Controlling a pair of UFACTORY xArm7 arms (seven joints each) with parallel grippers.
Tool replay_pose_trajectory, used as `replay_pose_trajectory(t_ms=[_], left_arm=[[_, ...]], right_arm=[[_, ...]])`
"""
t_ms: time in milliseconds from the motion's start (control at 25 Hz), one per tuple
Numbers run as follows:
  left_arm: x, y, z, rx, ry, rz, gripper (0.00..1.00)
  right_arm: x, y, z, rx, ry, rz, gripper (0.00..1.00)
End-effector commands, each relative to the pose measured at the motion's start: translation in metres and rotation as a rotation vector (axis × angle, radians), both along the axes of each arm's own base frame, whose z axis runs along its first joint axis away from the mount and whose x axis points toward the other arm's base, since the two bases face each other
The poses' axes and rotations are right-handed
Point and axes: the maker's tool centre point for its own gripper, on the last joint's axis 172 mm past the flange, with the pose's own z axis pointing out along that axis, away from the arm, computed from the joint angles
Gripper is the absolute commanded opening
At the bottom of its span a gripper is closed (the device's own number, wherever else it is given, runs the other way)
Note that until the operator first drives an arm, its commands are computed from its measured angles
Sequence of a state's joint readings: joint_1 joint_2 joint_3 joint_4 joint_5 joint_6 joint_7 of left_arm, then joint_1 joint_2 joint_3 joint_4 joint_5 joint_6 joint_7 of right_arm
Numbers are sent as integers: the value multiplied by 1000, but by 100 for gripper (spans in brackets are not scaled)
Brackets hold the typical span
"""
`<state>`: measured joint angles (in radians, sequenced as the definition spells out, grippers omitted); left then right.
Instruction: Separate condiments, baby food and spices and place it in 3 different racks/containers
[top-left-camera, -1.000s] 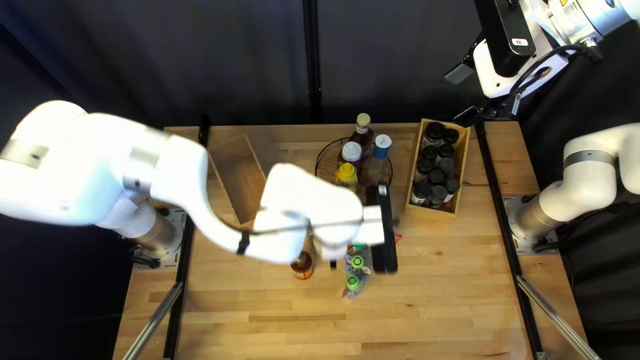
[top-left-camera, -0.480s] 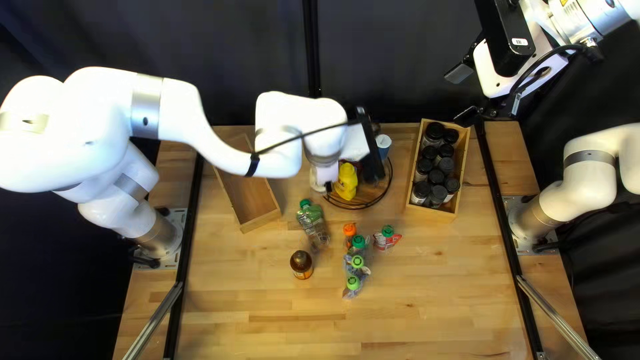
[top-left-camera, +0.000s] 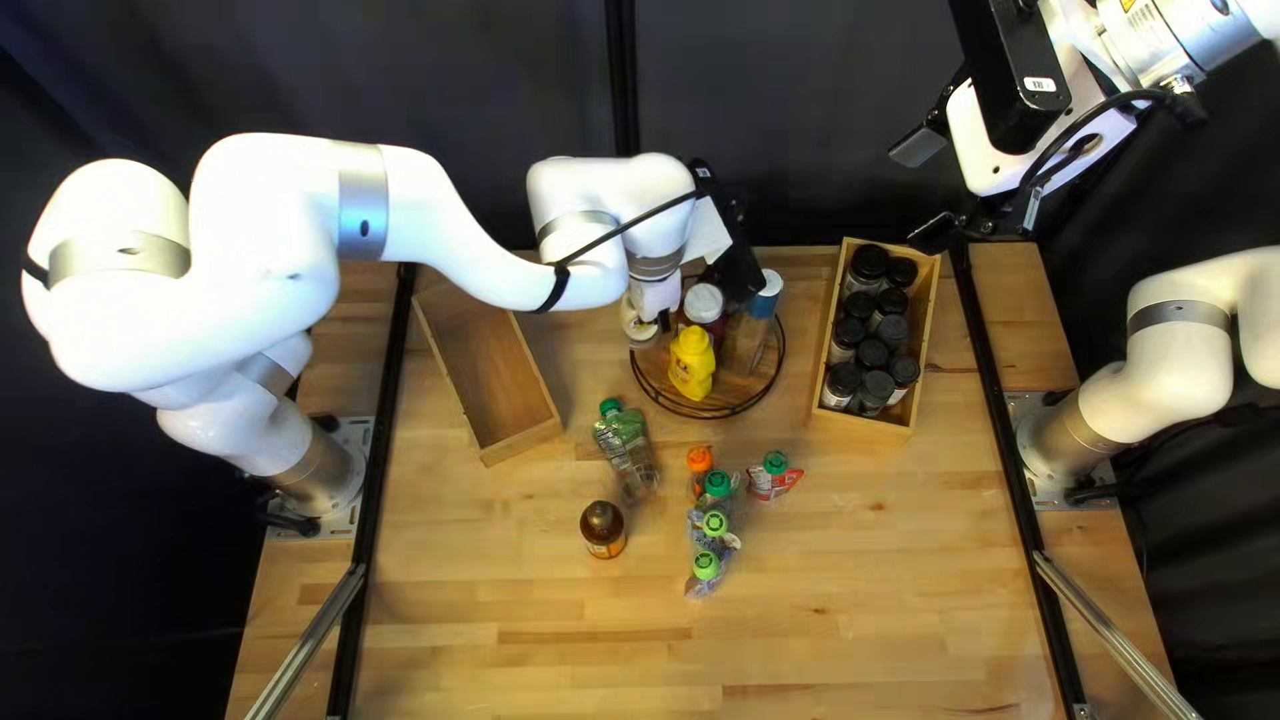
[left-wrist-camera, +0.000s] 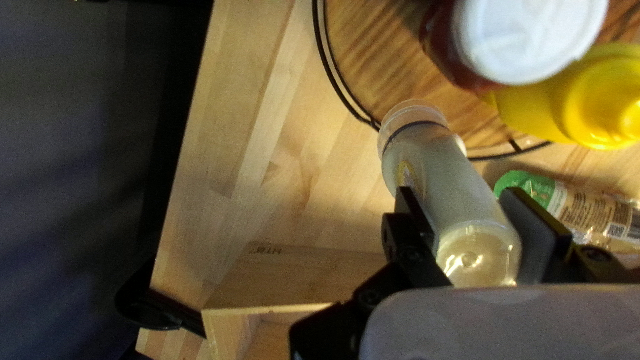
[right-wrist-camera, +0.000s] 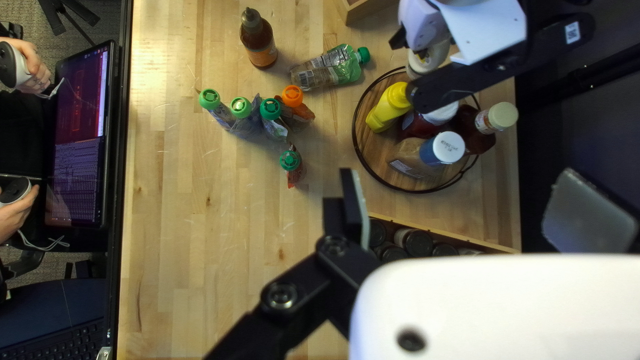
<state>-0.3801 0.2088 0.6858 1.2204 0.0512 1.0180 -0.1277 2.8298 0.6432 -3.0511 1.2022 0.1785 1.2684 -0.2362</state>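
Pale bottle (left-wrist-camera: 443, 183) shifted back, label (left-wrist-camera: 406, 171) showing

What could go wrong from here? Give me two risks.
The pale bottle in the left gripper slants, its far end at the rim of the round rack: it might catch there or topple if released. The yellow bottle and white-capped bottle stand close by on that rack, so swinging inward could knock one.
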Motion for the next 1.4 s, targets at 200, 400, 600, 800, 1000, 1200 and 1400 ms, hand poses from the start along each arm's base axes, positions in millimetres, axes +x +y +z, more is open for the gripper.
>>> replay_pose_trajectory(t_ms=[200,400,600,800,1000,1200,1400], left_arm=[[10,-3,-9,-27,-13,-2,0],[13,-2,-16,-45,-18,2,0],[13,-1,-16,-55,-31,6,0],[13,0,-27,-67,-41,12,0],[13,-2,-31,-76,-41,15,64],[13,-8,-31,-87,-38,8,100],[14,-17,-17,-88,-32,-4,100]], right_arm=[[0,0,0,0,0,0,100],[0,0,0,0,0,0,100],[0,0,0,0,0,0,100],[0,0,0,0,0,0,100],[0,0,0,0,0,0,100],[0,0,0,0,0,0,100],[0,0,0,0,0,0,100]])
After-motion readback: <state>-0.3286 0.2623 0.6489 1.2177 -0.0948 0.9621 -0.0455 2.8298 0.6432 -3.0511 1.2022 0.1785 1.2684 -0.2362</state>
